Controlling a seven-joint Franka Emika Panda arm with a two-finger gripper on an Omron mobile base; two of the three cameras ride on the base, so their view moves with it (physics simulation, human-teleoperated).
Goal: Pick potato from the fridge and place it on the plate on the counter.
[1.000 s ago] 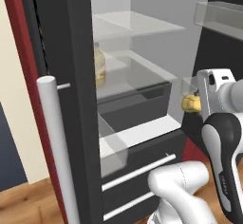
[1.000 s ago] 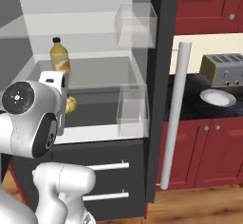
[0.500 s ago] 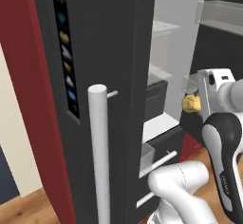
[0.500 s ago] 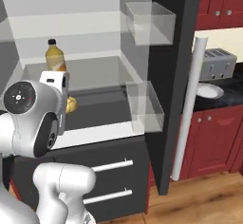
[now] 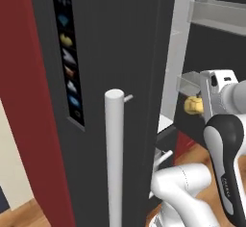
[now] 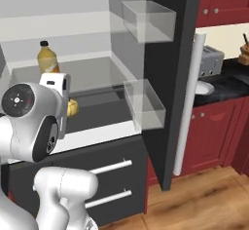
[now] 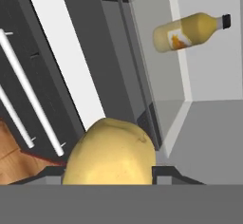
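The fridge (image 6: 168,78) is the biggest thing here, a tall slab of matte dark grey, its door swung open with two clear boxy bins on the inside. A long smooth silver cylinder of a handle (image 5: 114,158) runs down the door beside a strip of little coloured icons (image 5: 68,53). Off to the side is the black marbled counter (image 6: 228,85) over glossy red cabinet doors, with a boxy grey toaster (image 6: 210,61) and the pale round plate (image 6: 202,87) just in front of it. A yellow bottle (image 7: 190,31) with an orange label stands on a shelf inside the fridge. The gripper (image 7: 108,171) is pinched in on the potato (image 7: 110,154), which sits between the fingertips out in front of the fridge's shelves. It is a lumpy, yellow-tan oval with a dull, faintly dimpled skin.
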